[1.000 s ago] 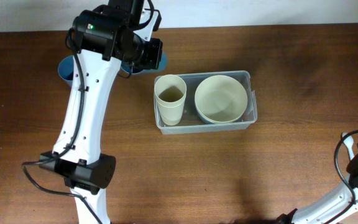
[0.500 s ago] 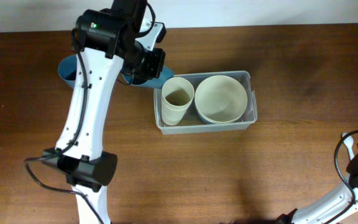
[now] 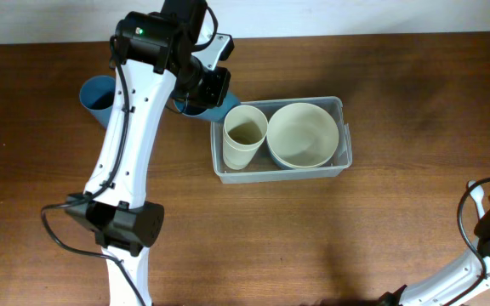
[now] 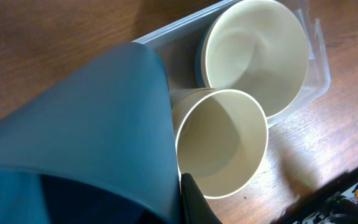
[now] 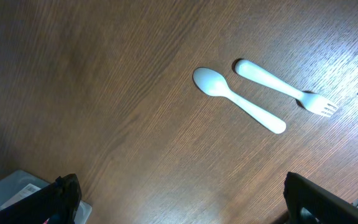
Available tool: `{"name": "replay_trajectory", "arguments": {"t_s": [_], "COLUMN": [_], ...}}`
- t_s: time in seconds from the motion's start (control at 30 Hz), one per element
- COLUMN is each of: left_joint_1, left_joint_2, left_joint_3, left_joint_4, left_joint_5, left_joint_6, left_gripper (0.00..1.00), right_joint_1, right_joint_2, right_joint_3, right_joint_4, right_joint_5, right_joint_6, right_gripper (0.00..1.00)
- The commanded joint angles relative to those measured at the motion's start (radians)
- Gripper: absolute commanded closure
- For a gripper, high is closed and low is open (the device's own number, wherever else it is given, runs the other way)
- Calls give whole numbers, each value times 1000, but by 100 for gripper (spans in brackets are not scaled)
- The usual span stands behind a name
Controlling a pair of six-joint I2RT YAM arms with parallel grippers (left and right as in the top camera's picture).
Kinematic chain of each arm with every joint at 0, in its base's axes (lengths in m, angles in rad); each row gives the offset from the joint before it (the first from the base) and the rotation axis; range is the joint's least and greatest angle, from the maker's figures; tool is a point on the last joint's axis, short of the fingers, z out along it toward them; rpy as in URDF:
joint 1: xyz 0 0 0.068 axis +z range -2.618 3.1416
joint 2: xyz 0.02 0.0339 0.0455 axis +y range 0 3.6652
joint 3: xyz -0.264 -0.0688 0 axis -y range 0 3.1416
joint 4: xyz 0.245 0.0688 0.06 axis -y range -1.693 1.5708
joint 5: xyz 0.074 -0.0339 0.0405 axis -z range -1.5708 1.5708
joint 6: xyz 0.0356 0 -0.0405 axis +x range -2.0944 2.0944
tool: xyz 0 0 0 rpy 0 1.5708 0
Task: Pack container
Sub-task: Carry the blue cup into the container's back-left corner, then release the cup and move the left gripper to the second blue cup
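Observation:
The clear plastic container [image 3: 281, 173] sits mid-table and holds a cream cup [image 3: 245, 134] at its left end and a cream bowl [image 3: 303, 134] on the right. My left gripper [image 3: 204, 90] is shut on a blue cup [image 3: 214, 109], tilted, just off the container's far-left corner. In the left wrist view the blue cup [image 4: 86, 130] fills the left side, right beside the cream cup [image 4: 222, 146], with the bowl [image 4: 253, 50] and the container rim [image 4: 319, 62] beyond. My right gripper [image 5: 185, 208] is open and empty above bare table.
A second blue round vessel [image 3: 97, 92] stands at the far left, partly behind my left arm. A white spoon [image 5: 238, 99] and a white fork [image 5: 284, 87] lie side by side on the wood. The container's corner shows in the right wrist view [image 5: 11, 190].
My left gripper has come down a little with the blue cup, at the container's left corner. The cream cup has shifted slightly right in the container.

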Motion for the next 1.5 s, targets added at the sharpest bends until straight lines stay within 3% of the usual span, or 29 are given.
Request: {"name": "replay_trajectory", "arguments": {"t_s": [0.0,0.4,0.73,0.97,1.07,1.47], "left_joint_1": [2,2,2,6,23,254], "left_joint_2": [39,50,53,53,53,27], "left_joint_3": [10,10,10,10,10,179], "left_joint_4": [-24,-25,-25,-10,-3,-25], "left_joint_5": [-7,-16,-41,-45,-44,-114], "left_joint_6": [24,51,69,69,67,-2], "left_gripper": [94,92,80,64,51,41], "right_joint_1": [4,4,4,4,4,4], "right_joint_2": [-2,-2,-2,-2,-2,-2], "right_joint_3": [-3,-3,-3,-3,-3,-3], "right_joint_4": [3,3,3,3,3,3], "right_joint_5": [-6,-6,-6,-6,-6,-6], "right_joint_6": [9,9,9,9,9,9], "right_gripper": [1,1,1,1,1,1]}}
